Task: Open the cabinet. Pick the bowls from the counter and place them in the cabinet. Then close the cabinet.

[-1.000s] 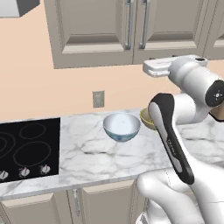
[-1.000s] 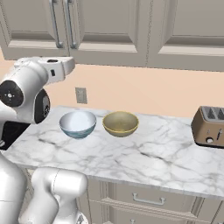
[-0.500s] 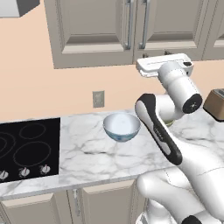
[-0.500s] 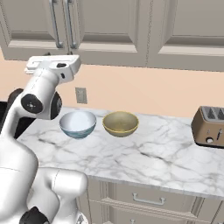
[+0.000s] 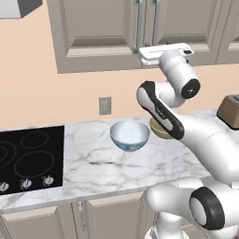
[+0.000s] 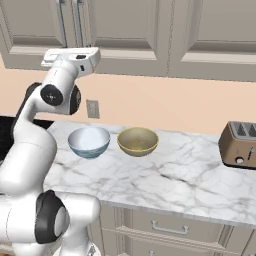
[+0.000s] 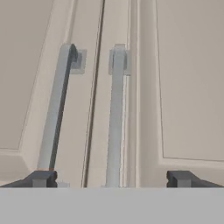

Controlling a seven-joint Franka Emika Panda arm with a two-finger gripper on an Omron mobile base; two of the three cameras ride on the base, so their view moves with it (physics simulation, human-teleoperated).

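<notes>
Hand view: we faced the closed cabinet point(image 7: 183, 78) with the gripper point(image 7: 111, 179) spread wide and empty.

The right door's handle point(image 7: 116, 118) stood straight ahead between our fingertips, its long axis running lengthwise away from the hand; the left door's handle point(image 7: 54, 109) lay just beside the left fingertip point(image 7: 41, 178). The bowls point(image 6: 89, 141) sat on the counter point(image 6: 190, 180) well below the hand.
</notes>
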